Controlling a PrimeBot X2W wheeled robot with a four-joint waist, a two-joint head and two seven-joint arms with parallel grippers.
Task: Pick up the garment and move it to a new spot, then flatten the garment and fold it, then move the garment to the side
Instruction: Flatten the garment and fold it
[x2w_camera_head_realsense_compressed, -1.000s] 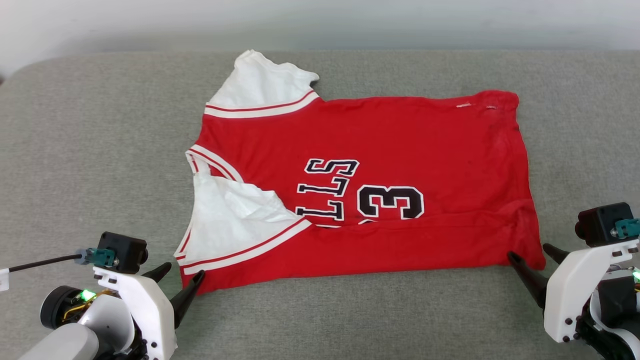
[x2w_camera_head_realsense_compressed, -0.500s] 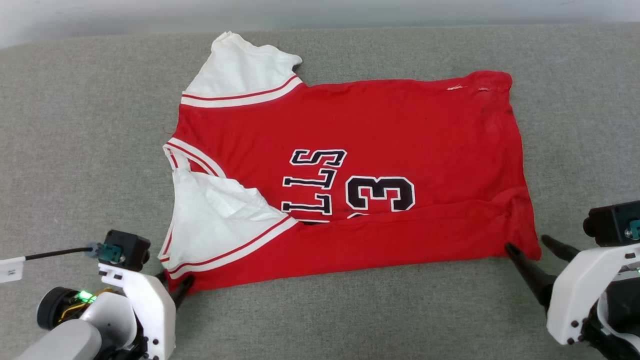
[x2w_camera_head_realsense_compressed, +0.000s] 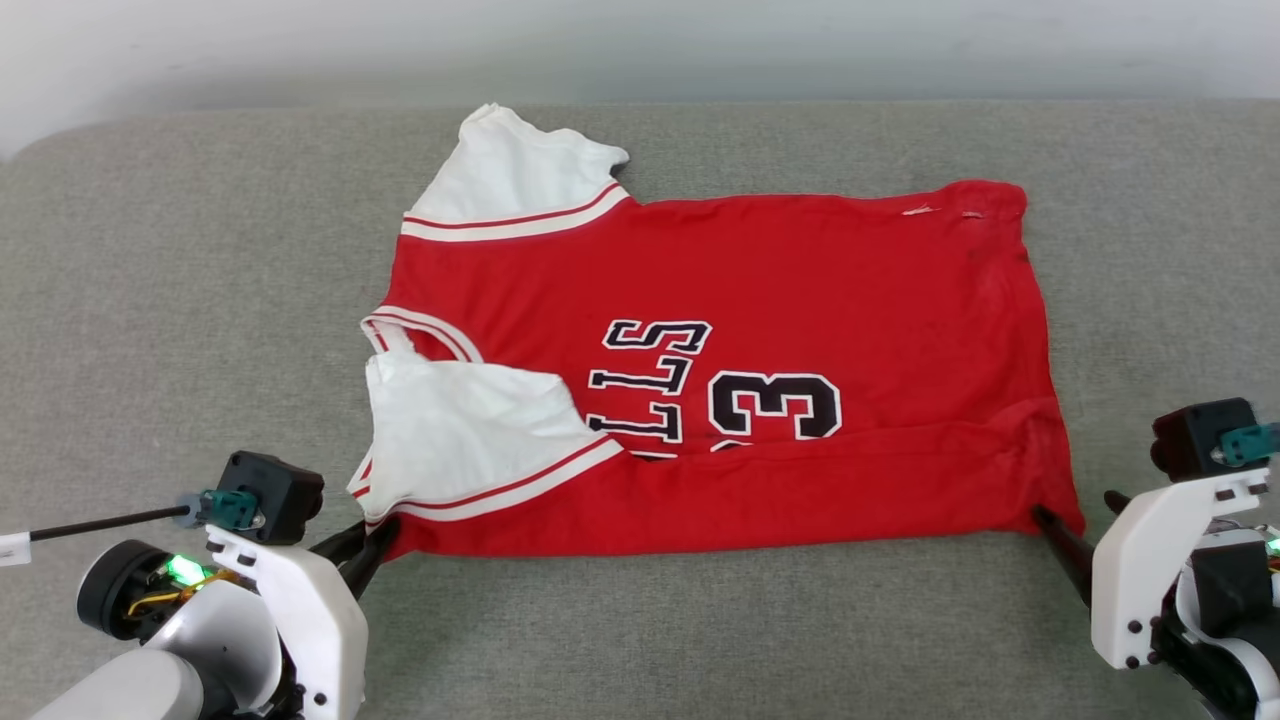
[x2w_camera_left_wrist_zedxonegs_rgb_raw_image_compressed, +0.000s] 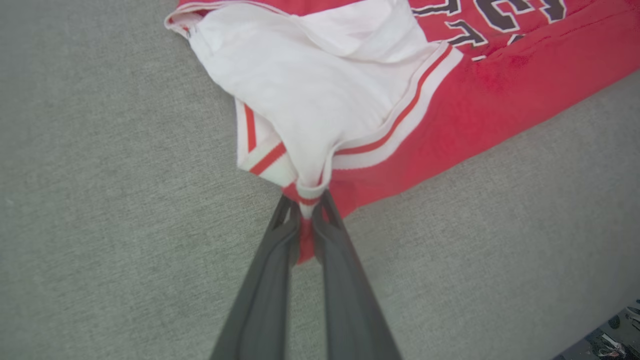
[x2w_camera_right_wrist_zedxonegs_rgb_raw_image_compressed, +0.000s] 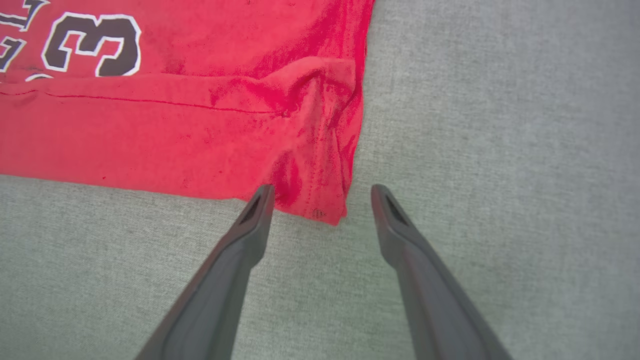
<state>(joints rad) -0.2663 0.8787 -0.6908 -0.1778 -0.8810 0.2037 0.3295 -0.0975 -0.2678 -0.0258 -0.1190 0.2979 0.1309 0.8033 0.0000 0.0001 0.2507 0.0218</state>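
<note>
On my head view the shirt (x2w_camera_head_realsense_compressed: 720, 290) lies spread across the middle of the frame on the grey cushion (x2w_camera_head_realsense_compressed: 200, 300), neck end toward the left and hem toward the right. A pale wall (x2w_camera_head_realsense_compressed: 640, 40) runs along the top edge. The far sleeve (x2w_camera_head_realsense_compressed: 510, 170), white with striped trim, sticks up toward the upper left. The near sleeve (x2w_camera_head_realsense_compressed: 460, 430) is crumpled at the lower left of the cloth. The black lettering (x2w_camera_head_realsense_compressed: 650, 380) and a large 3 (x2w_camera_head_realsense_compressed: 775, 405) read sideways near the centre. A long red strip along the bottom edge is folded up over the lower part of them.

My left gripper (x2w_camera_head_realsense_compressed: 378, 532) sits at the lower left of the frame. In the left wrist view its two dark fingers (x2w_camera_left_wrist_zedxonegs_rgb_raw_image_compressed: 270, 280) are pressed together on the shirt's corner, pinching the red-and-white trim just below the near sleeve.

My right gripper (x2w_camera_head_realsense_compressed: 1075, 505) is at the lower right with its fingers spread apart. In the right wrist view the hem corner sits between them: one tip is at the red edge, the other over bare grey beside it. I cannot tell whether either tip touches the cloth.
</note>
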